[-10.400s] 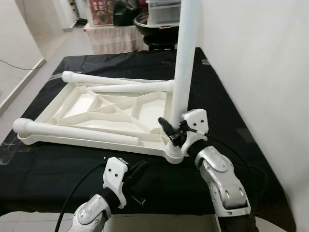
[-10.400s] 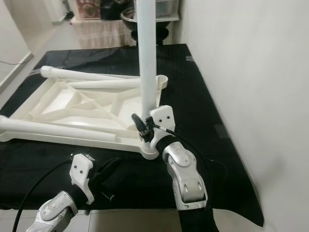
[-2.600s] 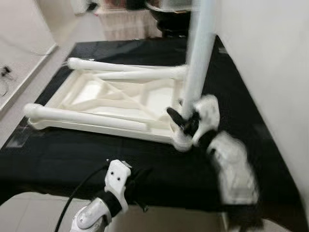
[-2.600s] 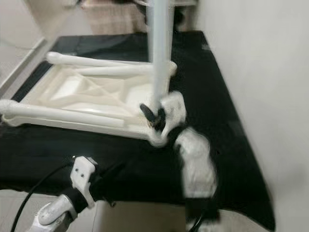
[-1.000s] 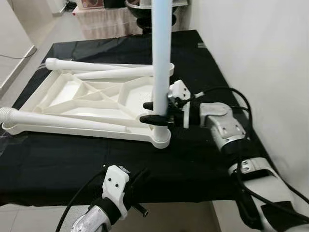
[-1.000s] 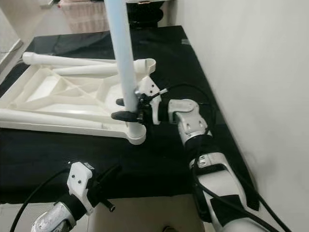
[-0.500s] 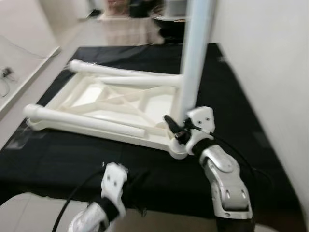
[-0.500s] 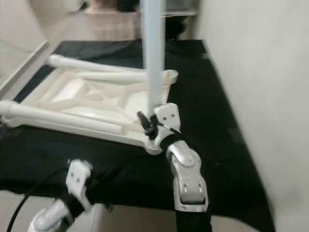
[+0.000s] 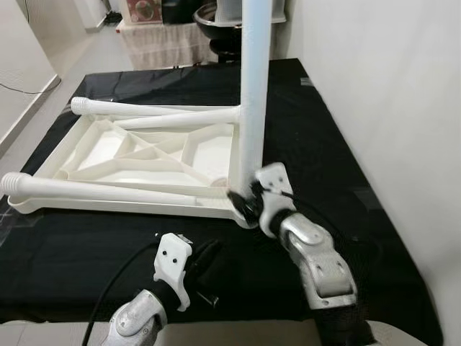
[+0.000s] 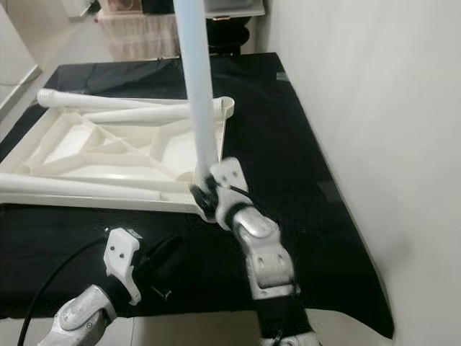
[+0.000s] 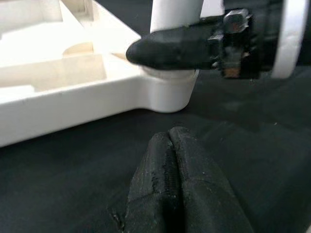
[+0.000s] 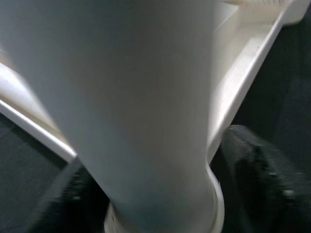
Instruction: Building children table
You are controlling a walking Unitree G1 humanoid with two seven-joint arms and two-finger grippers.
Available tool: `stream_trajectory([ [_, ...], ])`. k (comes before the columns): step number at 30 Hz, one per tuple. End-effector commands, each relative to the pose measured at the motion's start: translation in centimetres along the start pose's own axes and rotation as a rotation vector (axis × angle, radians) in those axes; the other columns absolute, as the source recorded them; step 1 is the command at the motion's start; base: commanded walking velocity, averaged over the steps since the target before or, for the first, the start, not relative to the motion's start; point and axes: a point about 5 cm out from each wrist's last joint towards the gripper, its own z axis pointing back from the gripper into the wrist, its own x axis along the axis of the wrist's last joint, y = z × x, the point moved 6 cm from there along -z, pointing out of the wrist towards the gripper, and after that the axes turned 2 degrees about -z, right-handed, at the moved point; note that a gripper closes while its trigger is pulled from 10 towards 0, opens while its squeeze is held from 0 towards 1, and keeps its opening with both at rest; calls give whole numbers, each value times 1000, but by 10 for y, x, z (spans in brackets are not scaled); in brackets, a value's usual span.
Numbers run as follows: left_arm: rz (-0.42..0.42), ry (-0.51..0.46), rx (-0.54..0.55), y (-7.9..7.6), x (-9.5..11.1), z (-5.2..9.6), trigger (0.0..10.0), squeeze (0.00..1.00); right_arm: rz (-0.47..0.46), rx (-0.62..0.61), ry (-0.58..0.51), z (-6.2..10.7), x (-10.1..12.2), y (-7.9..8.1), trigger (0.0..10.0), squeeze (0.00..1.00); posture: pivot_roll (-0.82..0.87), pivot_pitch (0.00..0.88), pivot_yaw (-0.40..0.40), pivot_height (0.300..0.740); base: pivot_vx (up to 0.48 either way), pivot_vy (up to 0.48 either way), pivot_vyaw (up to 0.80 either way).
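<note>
Inverted white plastic tabletop (image 9: 137, 155) lying ribbed side up on a desk (image 9: 65, 252) covered in matte black cloth, toward the desk's left and far part. One tubular white leg (image 9: 253, 79) stands upright in the socket (image 11: 167, 90) at the tabletop's near right corner; its long axis is vertical, and it looks seated, though how deep cannot be told. The right pincer (image 9: 243, 204) clasps this leg just above the socket, one black finger (image 11: 175, 48) to each side of the tube, as the right wrist view shows. The relation that governs the next move: the leg lies directly between these fingers, rising straight up from them, so any turning or pressing has to act about or along that vertical axis. The right arm is by far the nearer one.

The left pincer (image 11: 172, 160) hovers low over the black cloth near the desk's front edge, fingers pressed together and holding nothing, pointing toward the same corner socket.

Three further legs lie flat: one (image 9: 108, 191) along the tabletop's near edge, with a ridged, threaded-looking end (image 9: 9, 182) at the left; one (image 9: 122, 108) along the far edge; one (image 9: 180, 119) slanting beside it. All parts are smooth, glossy, rounded moulded plastic; the underside shows diagonal stiffening ribs (image 9: 155, 148).
</note>
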Motion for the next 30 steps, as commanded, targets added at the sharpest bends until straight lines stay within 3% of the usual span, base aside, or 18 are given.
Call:
stream_trajectory([
  [1, 3, 18, 3, 2, -7, 2, 10000, 0, -3, 112, -108, 7, 21, 14, 10000, 1000, 0, 152, 24, 740, 0, 0, 0],
  [7, -2, 16, 4, 4, -8, 1, 10000, 0, -30, 158, -151, 25, 21, 10, 10000, 1000, -16, 151, 31, 740, 0, 0, 0],
  [11, -16, 13, 19, 8, -7, 0, 10000, 0, -43, 164, -135, 41, 9, 7, 10000, 1000, -39, 152, 38, 740, 0, 0, 0],
  [18, -93, 32, 77, 20, -7, -3, 10000, 0, -50, 14, -74, 73, -21, -19, 10000, 1000, -87, 151, 51, 740, 0, 0, 0],
  [22, -132, 42, 106, 26, -7, -3, 10000, 0, -85, -43, -74, 86, -30, -20, 10000, 1000, -103, 152, 65, 740, 0, 0, 0],
  [23, -163, 49, 136, 32, -7, -3, 10000, 0, -107, -68, -83, 92, -33, -15, 10000, 561, -109, 150, 70, 740, 0, 0, 0],
  [25, -169, 50, 144, 34, -7, -3, 10000, 0, -110, -71, -86, 93, -33, -14, 10000, 561, -109, 150, 70, 740, 0, 0, 0],
  [26, -172, 54, 162, 37, -8, -3, 10000, 0, -107, -69, -86, 92, -33, -13, 10000, 0, -109, 146, 73, 740, 0, 0, 0],
  [30, -179, 75, 230, 46, -11, -2, 10000, 0, -109, -84, -83, 90, -35, -17, 10000, 0, -102, 139, 69, 740, 0, 0, 0],
])
